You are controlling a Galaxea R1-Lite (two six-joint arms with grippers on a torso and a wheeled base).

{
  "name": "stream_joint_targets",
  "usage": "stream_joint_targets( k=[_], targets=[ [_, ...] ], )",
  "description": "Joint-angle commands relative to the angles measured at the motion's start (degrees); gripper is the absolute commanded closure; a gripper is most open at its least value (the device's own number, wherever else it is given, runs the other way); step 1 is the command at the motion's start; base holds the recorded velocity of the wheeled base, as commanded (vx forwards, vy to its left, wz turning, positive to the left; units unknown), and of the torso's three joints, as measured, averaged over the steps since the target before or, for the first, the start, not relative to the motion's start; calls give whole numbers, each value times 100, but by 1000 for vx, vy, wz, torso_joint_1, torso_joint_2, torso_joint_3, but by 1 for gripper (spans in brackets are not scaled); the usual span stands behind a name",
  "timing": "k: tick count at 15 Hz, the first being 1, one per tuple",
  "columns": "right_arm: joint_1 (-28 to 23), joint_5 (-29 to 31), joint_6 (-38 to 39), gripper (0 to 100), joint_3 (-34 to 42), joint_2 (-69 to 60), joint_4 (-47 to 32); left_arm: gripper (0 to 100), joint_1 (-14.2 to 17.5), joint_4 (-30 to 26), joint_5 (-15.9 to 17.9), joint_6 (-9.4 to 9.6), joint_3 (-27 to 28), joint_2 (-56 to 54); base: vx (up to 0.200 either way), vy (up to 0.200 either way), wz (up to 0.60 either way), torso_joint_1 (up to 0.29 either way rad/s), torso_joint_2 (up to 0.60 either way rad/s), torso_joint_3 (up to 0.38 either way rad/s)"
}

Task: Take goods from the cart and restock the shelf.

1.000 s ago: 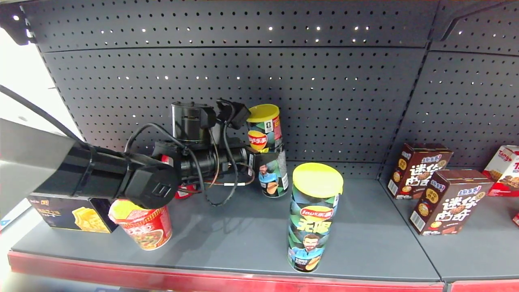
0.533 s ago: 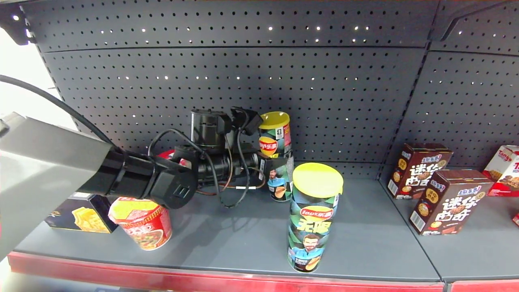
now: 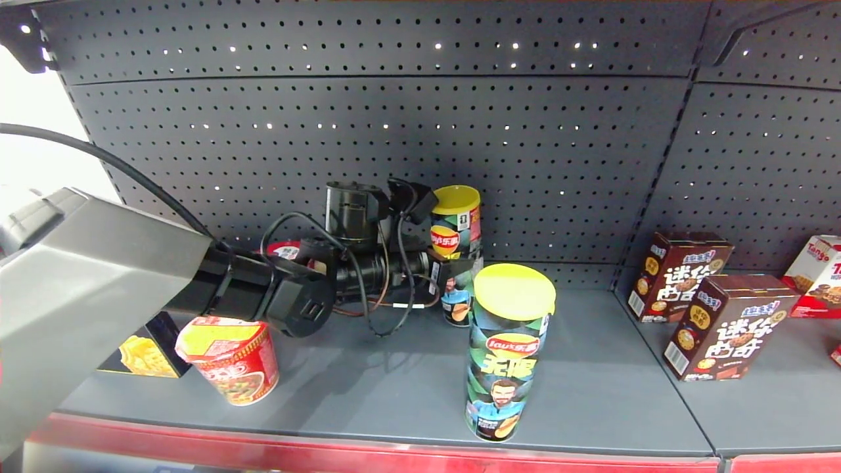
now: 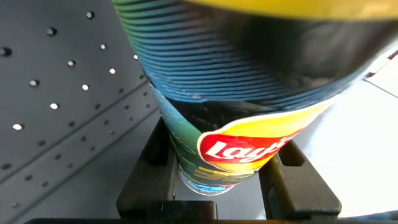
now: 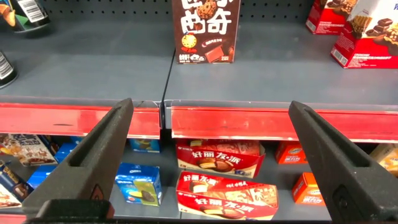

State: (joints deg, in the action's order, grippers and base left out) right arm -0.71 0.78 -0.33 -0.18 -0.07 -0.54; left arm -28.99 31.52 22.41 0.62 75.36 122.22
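Since the earlier frames the left hand has carried its chip can farther along the shelf, toward the pegboard back panel and slightly lower; the other goods lie as before.

Left hand: clenched on the chip can's middle, one of its fingers on each side. The can is upright with its yellow lid on top. Whether its base touches the shelf cannot be told.

Chip cans, two: the held one, and a second chip can standing upright in front of the left hand, nearer the shelf's red front edge.

Cup noodle, one in plain sight: back along the arm from the left hand, below the forearm. A dark box with a yellow picture sits just beside it, farther from the hand.

Brown boxes, two: well apart from the left hand, past the second chip can on the neighbouring shelf section. One red-and-white box lies farther still.

Right hand: released, fingers spread wide, grasping nothing, facing the red front edge, with one brown box ahead of it.
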Motion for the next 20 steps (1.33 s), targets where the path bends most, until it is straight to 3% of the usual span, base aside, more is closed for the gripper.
stream_joint_targets(
  k=[1, 13, 14, 20],
  targets=[
    [0, 1, -2, 0, 1, 7, 1, 100, 16, -15, 1, 17, 181, 135, 0, 0, 0, 0, 0, 0],
    [0, 1, -2, 0, 9, 7, 1, 100, 148, -164, -8, 17, 550, 425, 0, 0, 0, 0, 0, 0],
    [0, 1, -2, 0, 1, 7, 1, 0, 139, -164, -8, 26, 550, 425, 0, 0, 0, 0, 0, 0],
    [0, 1, -2, 0, 1, 7, 1, 0, 139, -155, -17, 26, 435, 381, 0, 0, 0, 0, 0, 0]
  ],
)
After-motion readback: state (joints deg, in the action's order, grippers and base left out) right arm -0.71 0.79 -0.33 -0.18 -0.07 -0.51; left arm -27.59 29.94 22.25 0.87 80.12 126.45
